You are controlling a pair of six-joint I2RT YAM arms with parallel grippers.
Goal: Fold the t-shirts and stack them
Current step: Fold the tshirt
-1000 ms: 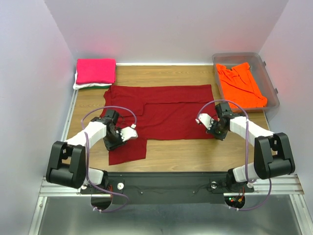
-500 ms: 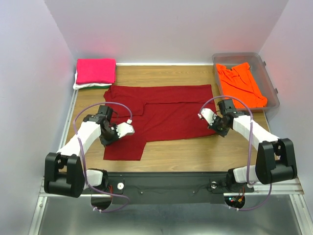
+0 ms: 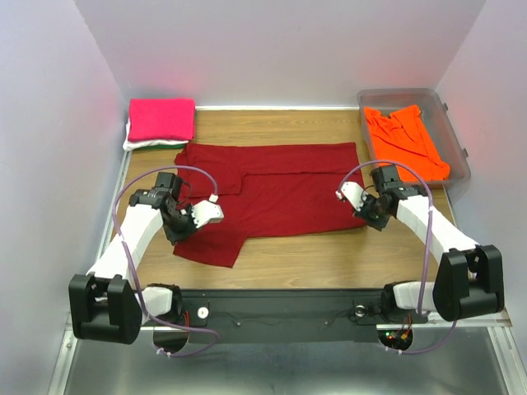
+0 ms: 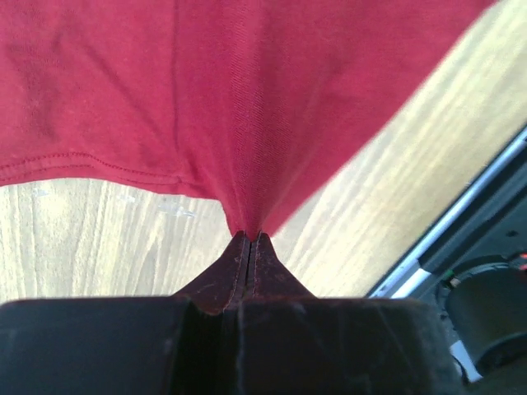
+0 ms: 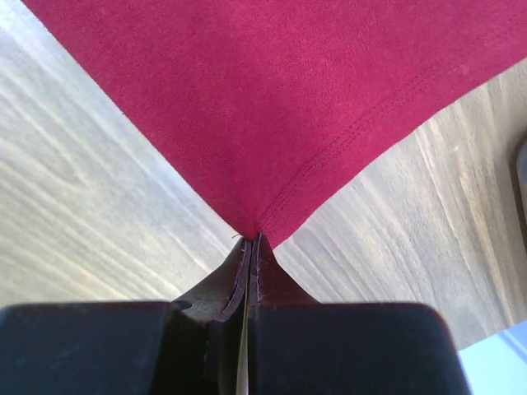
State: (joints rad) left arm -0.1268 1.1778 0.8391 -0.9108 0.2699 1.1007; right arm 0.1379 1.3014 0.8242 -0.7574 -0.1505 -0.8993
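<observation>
Dark red t-shirt (image 4: 206,82) nipped between left fingers (image 4: 216,286) (right fingers (image 5: 273,284) too).

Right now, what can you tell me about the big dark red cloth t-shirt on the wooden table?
The dark red cloth t-shirt looks soft and plain, with stitched hems. It lies spread across the middle of the wooden table, partly folded over itself, one flap reaching toward the near edge. The left gripper and right gripper each pinch its near edge shut, pulling the cloth into little peaks.
</observation>
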